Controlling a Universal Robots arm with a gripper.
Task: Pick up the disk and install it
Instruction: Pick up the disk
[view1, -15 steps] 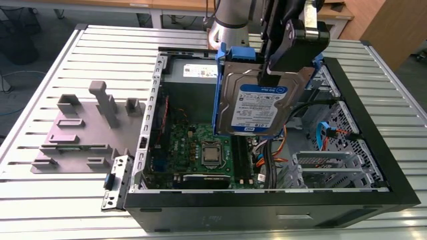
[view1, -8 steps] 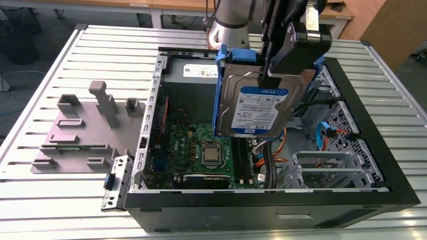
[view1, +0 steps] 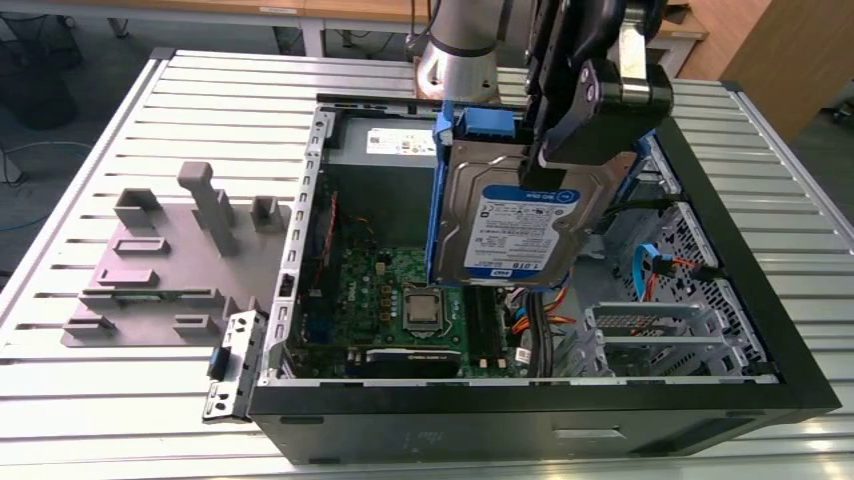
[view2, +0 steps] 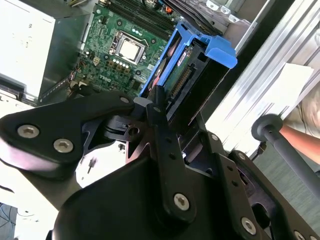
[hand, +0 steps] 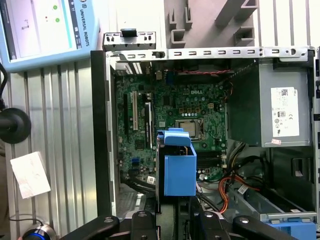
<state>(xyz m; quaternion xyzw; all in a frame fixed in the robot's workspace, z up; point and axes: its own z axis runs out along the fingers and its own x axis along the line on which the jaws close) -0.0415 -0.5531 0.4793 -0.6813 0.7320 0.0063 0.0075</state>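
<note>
A table of ribbed silver slats carries an open black computer case. On the exterior view's left of the case sits a grey block with upright pegs. Behind the table stands wooden furniture. The gripper is clenched on the disk, which hangs upright, clear of the table, above the green circuit board inside the case. Blue rails run along the disk's edges. Its face carries a white and blue label. A grey box at the far end of the case bears a white sticker.
</note>
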